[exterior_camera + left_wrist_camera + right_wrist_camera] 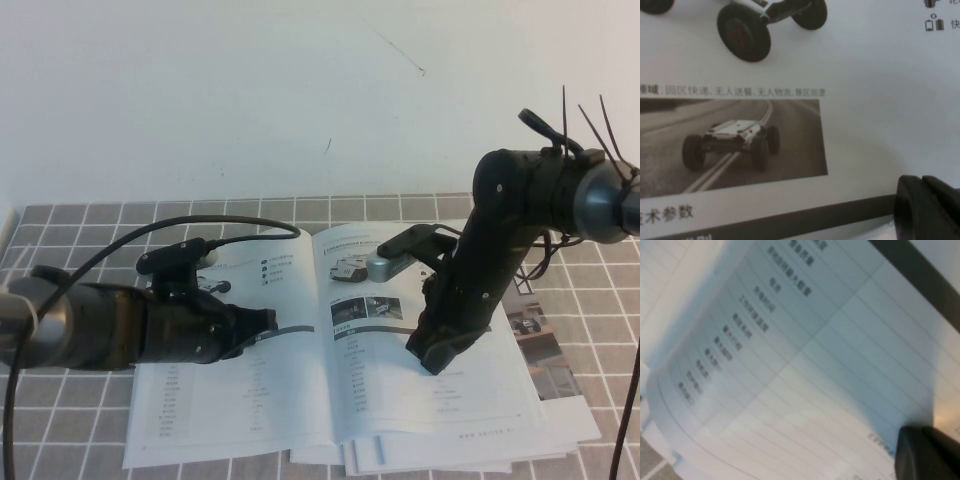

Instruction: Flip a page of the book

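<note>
**Open book pressed at right-hand leaf**

Pressed tip-down with jaws together: right gripper (436,357), on the book (300,400), lying open on the checked cloth (90,215). Spine running 12 to 6, at 9 o'clock. Left gripper (262,325) low over opposite page, state unclear.

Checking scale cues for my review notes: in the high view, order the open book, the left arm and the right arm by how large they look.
1. The book, open flat on the tablecloth, largest.
2-3. The left arm and right arm: alike, and nearer the camera, so unranked.

Left end effector over the left page; right end effector, shut, on the right page.
</note>
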{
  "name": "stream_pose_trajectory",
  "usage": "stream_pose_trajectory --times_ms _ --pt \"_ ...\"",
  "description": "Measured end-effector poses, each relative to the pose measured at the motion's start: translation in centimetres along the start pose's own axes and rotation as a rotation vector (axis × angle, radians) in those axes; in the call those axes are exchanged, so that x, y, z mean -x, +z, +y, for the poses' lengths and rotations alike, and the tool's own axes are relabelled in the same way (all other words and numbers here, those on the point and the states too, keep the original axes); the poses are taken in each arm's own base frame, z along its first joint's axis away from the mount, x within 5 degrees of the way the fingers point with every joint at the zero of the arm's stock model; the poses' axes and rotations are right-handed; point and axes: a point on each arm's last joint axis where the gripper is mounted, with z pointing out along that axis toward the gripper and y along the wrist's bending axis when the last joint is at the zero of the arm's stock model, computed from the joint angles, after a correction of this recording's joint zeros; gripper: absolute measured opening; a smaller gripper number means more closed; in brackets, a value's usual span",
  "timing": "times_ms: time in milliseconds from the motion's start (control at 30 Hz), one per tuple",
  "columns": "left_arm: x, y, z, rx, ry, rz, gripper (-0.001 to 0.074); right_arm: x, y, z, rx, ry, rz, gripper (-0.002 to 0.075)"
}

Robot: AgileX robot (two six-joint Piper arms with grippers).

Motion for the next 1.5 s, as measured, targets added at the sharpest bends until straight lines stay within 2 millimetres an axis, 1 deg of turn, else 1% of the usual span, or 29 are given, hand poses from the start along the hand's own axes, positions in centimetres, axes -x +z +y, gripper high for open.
stream_pose_trajectory --times_ms 100,167,200,267,367,433,467,533,600,667,767,867,967,1033,1100,1133,1200,1300,1367,1433,1500 --pt "0.1 -0.2 -0.1 -0.005 0.030 -0.007 -0.0004 0.1 -0.3 0.1 -0.004 0.001 -0.021 -0.0001" --pt "0.5 -0.8 -0.4 -0.010 0.055 -0.025 -0.0004 0.4 -1.0 0.7 -0.015 -0.005 -0.064 -0.0001" --pt "0.8 -1.3 -0.7 -0.016 0.063 -0.042 -0.0004 0.5 -1.9 0.9 -0.030 -0.012 -0.096 -0.0001" --pt "1.7 -3.2 -1.5 -0.035 0.084 -0.097 -0.0004 0.7 -4.3 1.7 -0.060 -0.033 -0.163 -0.0001" --pt "3.3 -6.9 -3.1 -0.081 0.122 -0.206 -0.0004 0.5 -9.5 3.2 -0.138 -0.086 -0.270 -0.0001" --pt "4.1 -9.8 -4.2 -0.128 0.143 -0.284 -0.0004 -0.1 -13.0 4.1 -0.204 -0.114 -0.326 -0.0001" --pt "4.4 -10.9 -4.7 -0.148 0.160 -0.312 -0.0004 -0.5 -14.4 4.4 -0.235 -0.122 -0.339 -0.0001" --pt "4.7 -13.9 -5.9 -0.211 0.210 -0.374 -0.0004 -1.7 -17.4 5.3 -0.301 -0.136 -0.369 -0.0002" --pt "4.6 -16.6 -6.9 -0.275 0.262 -0.414 -0.0004 -3.1 -19.9 6.2 -0.356 -0.146 -0.392 -0.0002" --pt "4.0 -19.8 -8.1 -0.355 0.335 -0.441 -0.0004 -4.9 -22.7 7.3 -0.409 -0.152 -0.420 -0.0002" --pt "2.3 -23.2 -9.1 -0.443 0.438 -0.400 -0.0004 -7.9 -26.4 9.3 -0.459 -0.162 -0.473 -0.0002" --pt "0.7 -25.8 -9.5 -0.463 0.517 -0.295 -0.0004 -10.6 -28.7 10.9 -0.481 -0.167 -0.493 -0.0002" --pt "-0.6 -27.8 -9.0 -0.385 0.588 -0.201 -0.0004 -13.4 -30.6 12.4 -0.495 -0.167 -0.510 -0.0002" --pt "-1.2 -29.1 -8.1 -0.285 0.603 -0.187 -0.0004 -14.9 -31.4 13.1 -0.507 -0.164 -0.527 -0.0002" --pt "-1.5 -30.6 -7.3 -0.186 0.603 -0.220 -0.0004 -16.8 -32.0 13.9 -0.525 -0.151 -0.557 -0.0002" --pt "-1.8 -31.5 -6.8 -0.138 0.587 -0.251 -0.0004 -17.9 -32.0 14.2 -0.538 -0.139 -0.567 -0.0003" --pt "-2.4 -33.2 -5.8 -0.052 0.586 -0.340 -0.0004 -20.0 -31.4 14.5 -0.556 -0.108 -0.580 -0.0003" --pt "-4.1 -35.7 -4.4 0.024 0.576 -0.483 -0.0004 -23.2 -29.9 15.1 -0.579 -0.065 -0.632 -0.0003" --pt "-5.7 -37.1 -3.3 0.053 0.563 -0.561 -0.0004 -25.5 -28.2 15.3 -0.585 -0.026 -0.675 -0.0003" --pt "-7.2 -38.0 -2.5 0.062 0.553 -0.620 -0.0004 -27.7 -26.6 15.5 -0.592 0.012 -0.715 -0.0003" --pt "-8.5 -38.0 -1.6 0.081 0.555 -0.646 -0.0004 -29.3 -24.6 15.3 -0.605 0.045 -0.738 -0.0003"
